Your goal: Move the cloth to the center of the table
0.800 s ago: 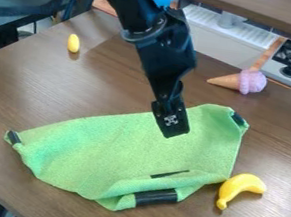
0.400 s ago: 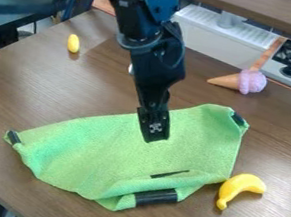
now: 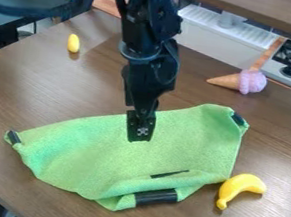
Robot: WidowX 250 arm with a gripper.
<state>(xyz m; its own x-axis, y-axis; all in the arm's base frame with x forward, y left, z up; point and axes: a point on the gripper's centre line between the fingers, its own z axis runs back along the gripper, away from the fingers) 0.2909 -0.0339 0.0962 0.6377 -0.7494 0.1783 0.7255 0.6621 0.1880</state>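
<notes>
Item under task: the cloth [image 3: 124, 160], lying crumpled on the surface [image 3: 283, 154], nearer the front edge than the open wood behind it. Its front edge is folded over, exposing a dark strip; two further corners carry dark patches, perhaps fittings. The gripper [image 3: 139, 137] hangs downward over the cloth's upper middle, a placement consistent with lining up a grasp. Whether it is spread or pressed together, and whether it meets the fabric, cannot be told from this angle. No part of the cloth appears lifted, so the move is judged outstanding. The banana [image 3: 241, 186] sits at or just beside the cloth's right lower side; dragging that way could disturb it. The ice cream [image 3: 241, 82] and the yellow piece [image 3: 73, 43] stand well apart, leaving a likely route up the middle. Recommended next: secure a pinch of fabric, then draw it rearward. Being limp, the cloth may bunch or trail its corners, and a shallow pinch could slip.
</notes>
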